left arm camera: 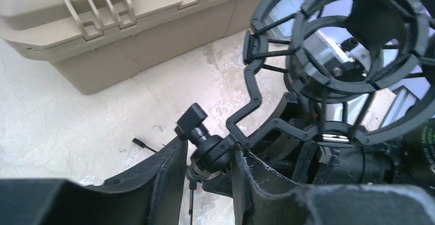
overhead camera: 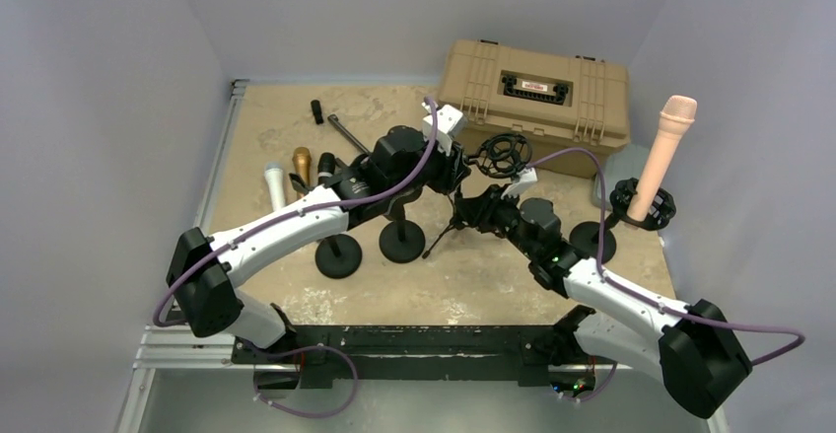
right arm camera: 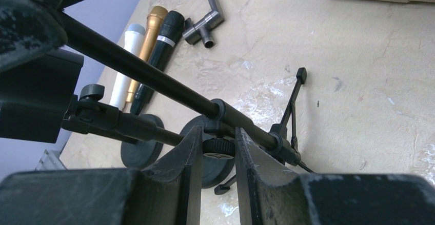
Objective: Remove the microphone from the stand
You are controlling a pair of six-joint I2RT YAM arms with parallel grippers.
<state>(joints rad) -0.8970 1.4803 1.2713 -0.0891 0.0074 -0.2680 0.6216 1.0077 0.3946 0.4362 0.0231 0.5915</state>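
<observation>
The peach-pink microphone (overhead camera: 662, 157) stands upright in a black ring mount (overhead camera: 643, 206) at the right edge (well apart from both arms). The left gripper (left arm camera: 209, 152) is clamped on the swivel joint of an empty black shock mount (left arm camera: 354, 45). The right gripper (right arm camera: 216, 139) pinches the round knob on a black tripod stand's pole (right arm camera: 138, 71).

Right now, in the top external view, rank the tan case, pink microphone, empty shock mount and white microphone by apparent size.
1. tan case
2. pink microphone
3. empty shock mount and white microphone: too alike to rank, and the mount is raised nearer the camera.
</observation>
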